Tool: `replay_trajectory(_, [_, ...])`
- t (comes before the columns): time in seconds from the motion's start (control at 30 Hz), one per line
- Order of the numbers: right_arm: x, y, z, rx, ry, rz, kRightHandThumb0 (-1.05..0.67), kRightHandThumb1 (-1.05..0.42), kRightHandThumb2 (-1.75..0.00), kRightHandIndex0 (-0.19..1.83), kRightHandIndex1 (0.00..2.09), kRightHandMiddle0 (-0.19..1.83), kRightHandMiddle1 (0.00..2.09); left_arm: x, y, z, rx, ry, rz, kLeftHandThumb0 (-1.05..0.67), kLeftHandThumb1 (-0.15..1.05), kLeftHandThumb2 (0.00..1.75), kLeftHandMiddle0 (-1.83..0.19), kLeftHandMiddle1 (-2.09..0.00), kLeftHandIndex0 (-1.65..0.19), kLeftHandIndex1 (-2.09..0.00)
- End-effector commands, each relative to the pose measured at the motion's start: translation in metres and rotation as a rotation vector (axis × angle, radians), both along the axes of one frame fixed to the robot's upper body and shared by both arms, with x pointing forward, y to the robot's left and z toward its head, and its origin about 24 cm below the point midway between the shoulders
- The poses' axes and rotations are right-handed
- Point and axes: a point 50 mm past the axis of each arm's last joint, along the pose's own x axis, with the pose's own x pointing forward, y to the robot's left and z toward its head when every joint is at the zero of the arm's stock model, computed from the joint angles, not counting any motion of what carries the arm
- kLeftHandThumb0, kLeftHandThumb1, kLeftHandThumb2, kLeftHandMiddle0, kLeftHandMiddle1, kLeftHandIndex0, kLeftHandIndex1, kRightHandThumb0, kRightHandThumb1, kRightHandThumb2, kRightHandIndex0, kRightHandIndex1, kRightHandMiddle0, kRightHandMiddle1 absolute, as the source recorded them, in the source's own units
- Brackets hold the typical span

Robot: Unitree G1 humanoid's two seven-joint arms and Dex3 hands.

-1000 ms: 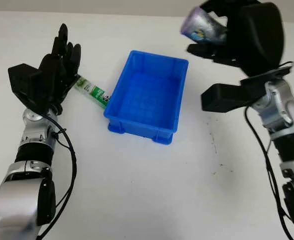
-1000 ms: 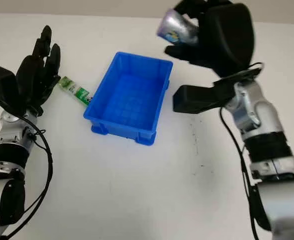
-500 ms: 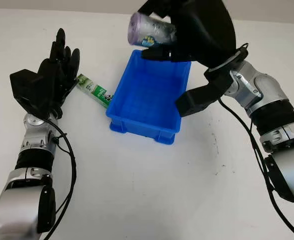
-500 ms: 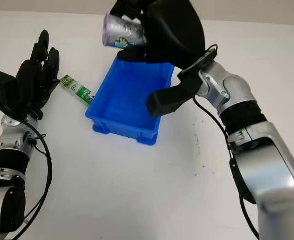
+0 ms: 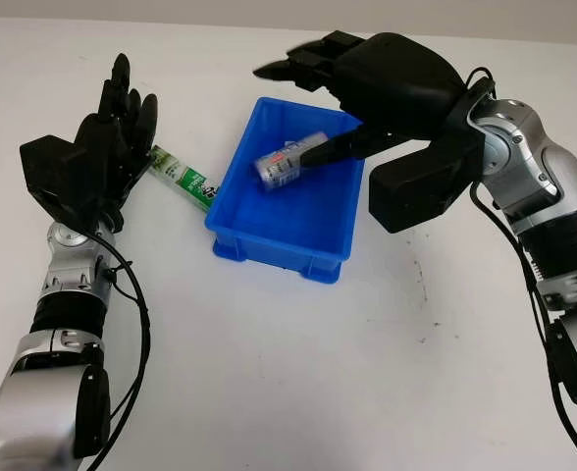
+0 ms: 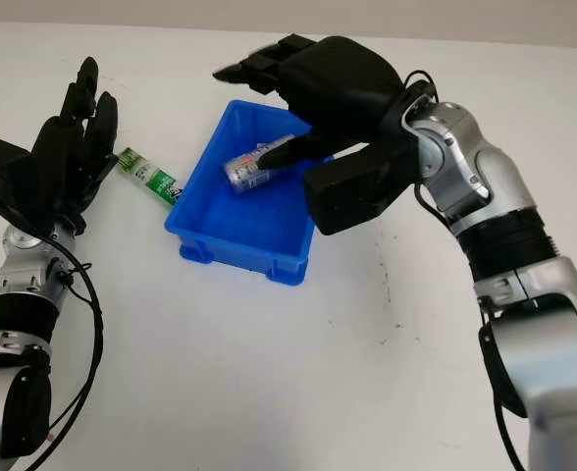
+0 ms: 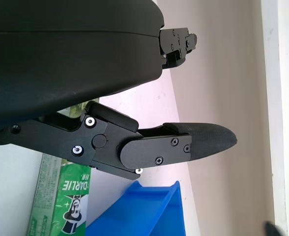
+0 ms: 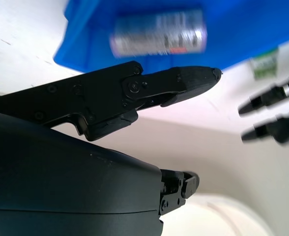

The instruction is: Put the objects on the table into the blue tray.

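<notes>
The right hand (image 5: 367,78), now empty and open above the blue tray (image 5: 287,191), has released the can (image 5: 287,162) inside; the green packet (image 5: 181,180) remains beside the open left hand (image 5: 97,162).

Tray (image 5: 269,245): mid-table, between the two hands.
Can (image 5: 289,162): in the tray, perhaps not yet settled.
Right hand (image 5: 367,83): open, above the tray's far end.
Tube (image 5: 183,181): just left of the tray.
Left hand (image 5: 97,162): open, left of the tube.
</notes>
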Motion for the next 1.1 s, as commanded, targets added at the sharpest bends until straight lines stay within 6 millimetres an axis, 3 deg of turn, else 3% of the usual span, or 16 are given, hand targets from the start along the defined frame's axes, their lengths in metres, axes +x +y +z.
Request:
replay_trajectory(0.0, [-0.003,-0.004,0.003,0.099,-0.013,0.019,-0.73,-1.05,-0.26,-0.12,0.02,-0.10,0.05,0.001,-0.002,0.003,-0.005,-0.011,-0.005,-0.78,1.05,0.53,0.14,-0.05,0.14,-0.05])
replay_trajectory(0.13, [-0.003,-0.015,0.006,0.219,-0.022,-0.014,-0.76,-1.05,-0.35,-0.15,0.02,-0.12,0.03,0.001,-0.003,0.003,0.007,-0.013,0.000,-0.79,1.05,0.54,0.14,-0.05,0.15,-0.05])
replay_trajectory(0.27, [-0.002,-0.041,0.001,0.405,0.013,-0.082,-0.77,-1.05,-0.47,-0.15,0.03,-0.13,0.03,0.000,-0.001,0.003,0.011,-0.016,0.006,-0.80,1.05,0.54,0.15,-0.05,0.15,-0.05])
replay_trajectory(0.43, [0.001,-0.080,-0.028,0.612,0.194,-0.203,-0.71,-1.05,-0.60,-0.12,0.05,-0.12,0.04,0.000,0.003,0.004,0.013,-0.020,0.006,-0.79,1.05,0.54,0.15,-0.05,0.16,-0.05])
replay_trajectory(0.63, [-0.007,-0.098,-0.065,0.752,0.349,-0.318,-0.68,-1.05,-0.65,-0.14,0.04,-0.14,0.04,0.000,0.008,0.011,0.059,-0.040,-0.006,-0.77,1.05,0.53,0.12,-0.06,0.14,-0.06])
replay_trajectory(0.8, [-0.017,-0.103,-0.082,0.819,0.403,-0.356,-0.63,-1.05,-0.66,-0.16,0.03,-0.17,0.03,-0.003,0.023,0.040,0.350,-0.080,-0.060,-0.72,1.05,0.41,0.09,-0.07,0.08,-0.08])
replay_trajectory(0.9, [-0.019,-0.103,-0.086,0.859,0.428,-0.366,-0.64,-1.05,-0.65,-0.17,0.03,-0.17,0.04,-0.002,0.031,0.058,0.413,-0.070,-0.113,-0.77,1.05,0.19,0.05,-0.06,0.01,-0.07])
replay_trajectory(1.07, [-0.021,-0.103,-0.091,0.865,0.441,-0.369,-0.61,-1.05,-0.67,-0.17,0.04,-0.17,0.05,-0.006,0.038,0.091,0.655,-0.063,-0.178,-0.77,0.90,0.03,0.02,-0.06,0.01,-0.06])
